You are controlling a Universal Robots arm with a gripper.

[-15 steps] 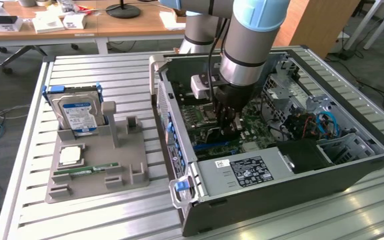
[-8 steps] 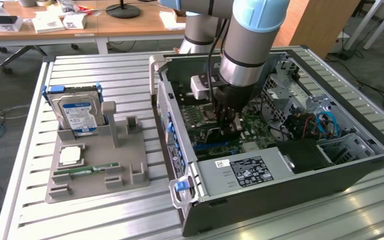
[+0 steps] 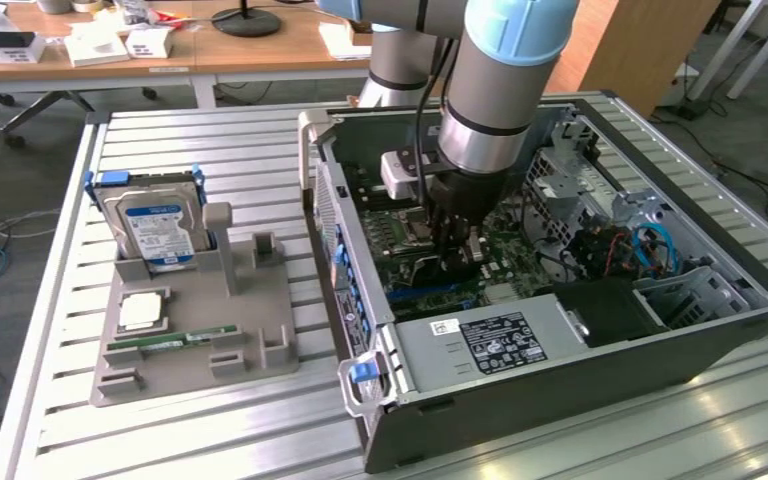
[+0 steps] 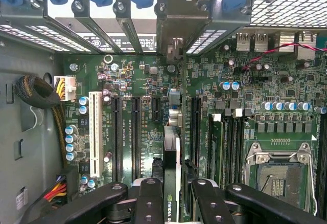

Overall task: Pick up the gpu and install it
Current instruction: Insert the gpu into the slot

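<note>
On the slatted surface [image 3: 224, 430], the open computer case [image 3: 598, 375] occupies the right half of the exterior view. At frame centre, over the motherboard [image 4: 143, 81], the jaws are clenched on the gpu [image 4: 171, 157], held edge-on. Likely light, stiff, fragile: grip board edges, never components.

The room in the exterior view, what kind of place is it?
Probably a robotics lab or workshop. A robot arm reaches into an open computer case on a slatted metal table, its gripper holding the gpu. A gray holder carries a hard drive, and office desks stand behind.
</note>
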